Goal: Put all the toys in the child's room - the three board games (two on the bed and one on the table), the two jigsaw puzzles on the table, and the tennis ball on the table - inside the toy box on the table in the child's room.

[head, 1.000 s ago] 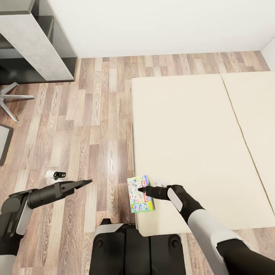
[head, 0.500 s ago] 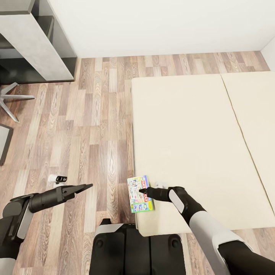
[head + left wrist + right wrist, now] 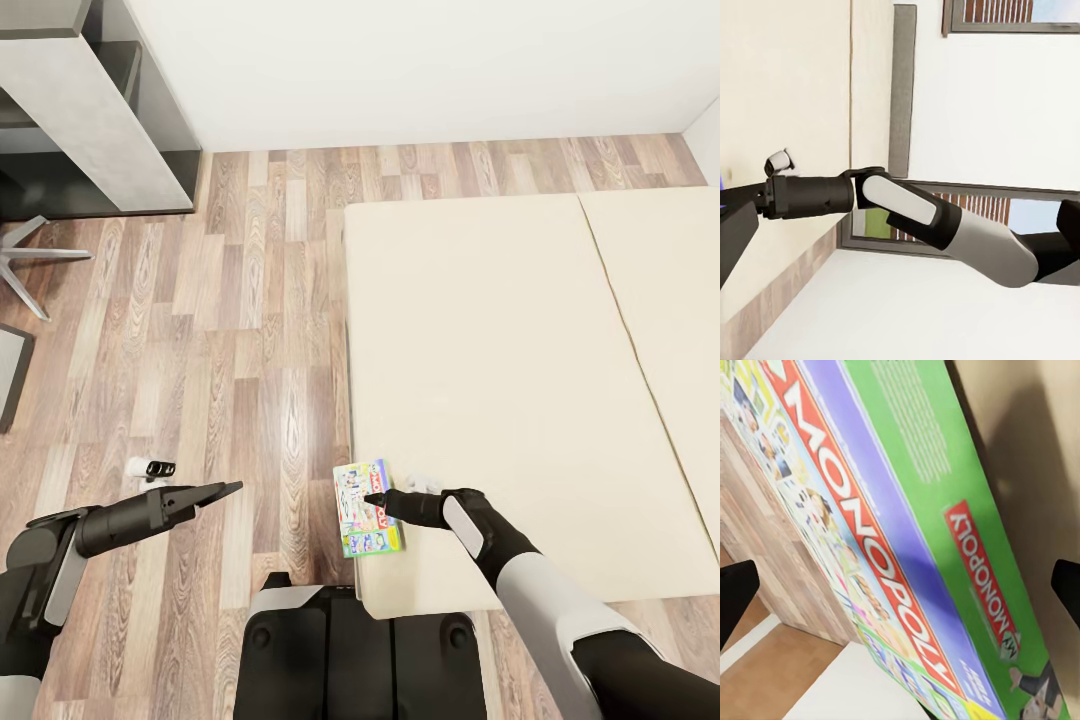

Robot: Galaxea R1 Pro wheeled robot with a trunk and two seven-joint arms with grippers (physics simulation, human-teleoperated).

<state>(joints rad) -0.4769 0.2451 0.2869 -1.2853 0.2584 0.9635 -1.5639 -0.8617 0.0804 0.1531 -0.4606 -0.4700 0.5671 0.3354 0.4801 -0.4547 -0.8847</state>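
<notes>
The colourful Monopoly board game point(image 3: 367, 508) lies flat on the near left corner of the beige bed point(image 3: 500, 350), partly overhanging the mattress edge. My right gripper point(image 3: 374, 497) is right over the box and open; in the right wrist view its fingertips point(image 3: 735, 592) stand wide apart with the Monopoly box point(image 3: 907, 532) between them. My left gripper point(image 3: 228, 489) hovers over the wood floor to the left of the bed, open and empty. From the left wrist camera I see the right arm point(image 3: 907, 210) reaching across the mattress. The toy box is out of view.
A grey-topped table point(image 3: 90, 110) stands at the upper left against the white wall, with a chair's star base point(image 3: 30, 255) beside it. Wood floor point(image 3: 260, 330) runs between the table and the bed. My own base point(image 3: 360, 650) is at the bed's near corner.
My left arm has dropped slightly and drawn back toward me. The right gripper and the Monopoly box have barely moved.
</notes>
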